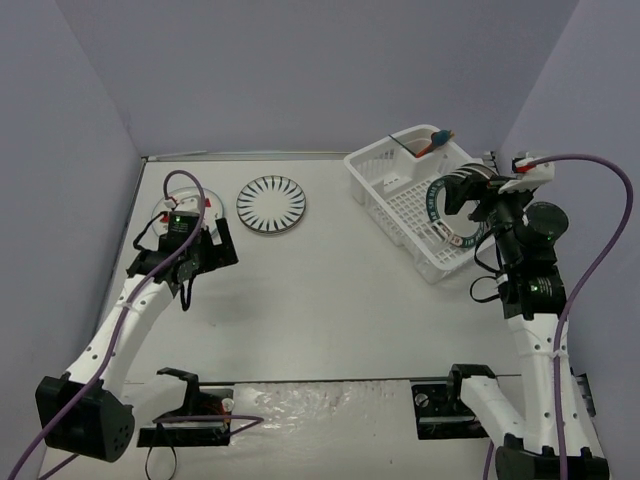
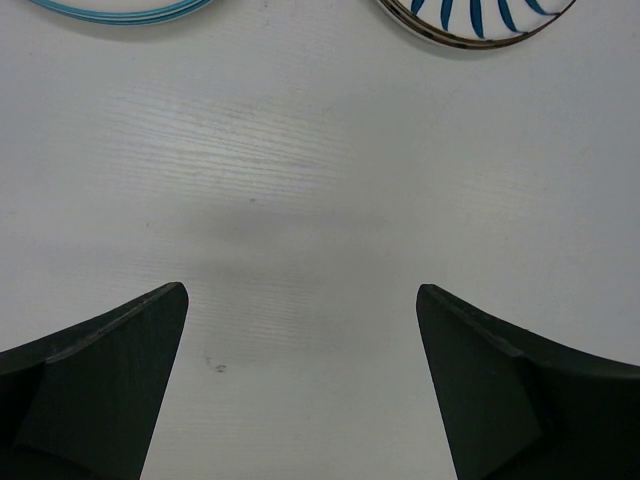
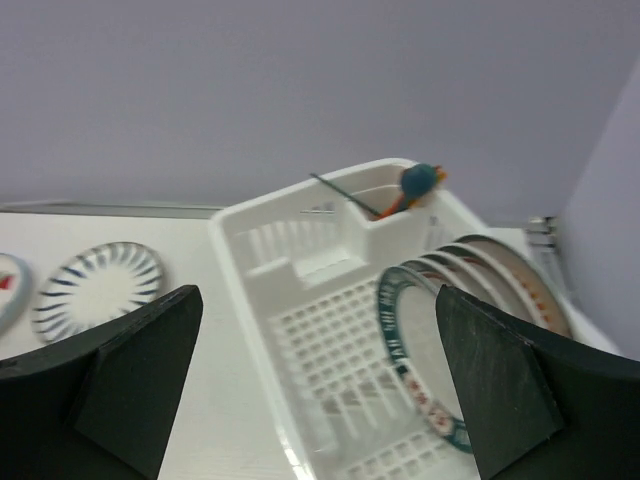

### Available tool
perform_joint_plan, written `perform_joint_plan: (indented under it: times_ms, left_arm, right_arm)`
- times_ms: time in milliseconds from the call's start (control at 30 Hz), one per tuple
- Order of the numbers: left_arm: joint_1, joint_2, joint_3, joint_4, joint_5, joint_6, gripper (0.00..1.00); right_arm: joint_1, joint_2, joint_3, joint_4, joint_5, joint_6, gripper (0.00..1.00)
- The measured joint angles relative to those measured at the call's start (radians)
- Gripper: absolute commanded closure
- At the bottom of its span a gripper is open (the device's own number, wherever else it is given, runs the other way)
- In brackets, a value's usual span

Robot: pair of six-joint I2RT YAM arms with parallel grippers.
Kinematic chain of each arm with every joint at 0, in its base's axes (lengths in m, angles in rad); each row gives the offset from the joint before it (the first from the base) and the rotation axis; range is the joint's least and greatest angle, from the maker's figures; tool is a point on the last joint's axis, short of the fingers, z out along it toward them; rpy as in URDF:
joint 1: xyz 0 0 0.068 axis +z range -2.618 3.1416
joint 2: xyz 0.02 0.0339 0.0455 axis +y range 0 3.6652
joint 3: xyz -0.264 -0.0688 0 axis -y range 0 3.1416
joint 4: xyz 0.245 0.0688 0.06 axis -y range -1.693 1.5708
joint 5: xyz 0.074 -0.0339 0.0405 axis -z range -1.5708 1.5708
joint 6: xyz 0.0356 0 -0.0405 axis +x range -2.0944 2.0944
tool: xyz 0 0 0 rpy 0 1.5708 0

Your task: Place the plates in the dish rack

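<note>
The rack (image 1: 400,200) sits at the upper right of the top view. Several plates (image 3: 425,340) stand on edge along its right side, and a utensil (image 3: 420,181) pokes from its corner cup. The right gripper (image 3: 320,400) hangs over them, jaws wide apart, holding nothing. A striped plate (image 1: 271,203) lies flat left of upper centre. Beside it a second plate (image 1: 163,208) is partly hidden by the left arm. The left gripper (image 2: 300,380) is spread wide over bare table (image 2: 320,200).
</note>
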Motion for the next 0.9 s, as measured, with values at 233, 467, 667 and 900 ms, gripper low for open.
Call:
perform_joint_plan:
  times_ms: [233, 467, 667, 900]
  left_arm:
    - [0.001, 0.082, 0.000, 0.118, -0.002, -0.182, 0.03]
    - [0.004, 0.227, 0.007, 0.229, 0.000, -0.291, 0.03]
    - [0.004, 0.430, 0.084, 0.275, 0.003, -0.328, 0.03]
    - [0.004, 0.638, 0.252, 0.303, 0.016, -0.361, 0.04]
  right_arm:
    - [0.070, -0.032, -0.213, 0.142, -0.136, 0.340, 0.00]
    - [0.128, -0.028, -0.254, 0.190, -0.173, 0.443, 0.00]
    - [0.172, 0.006, -0.250, 0.200, -0.173, 0.458, 0.00]
    - [0.186, 0.031, -0.248, 0.197, -0.182, 0.454, 0.00]
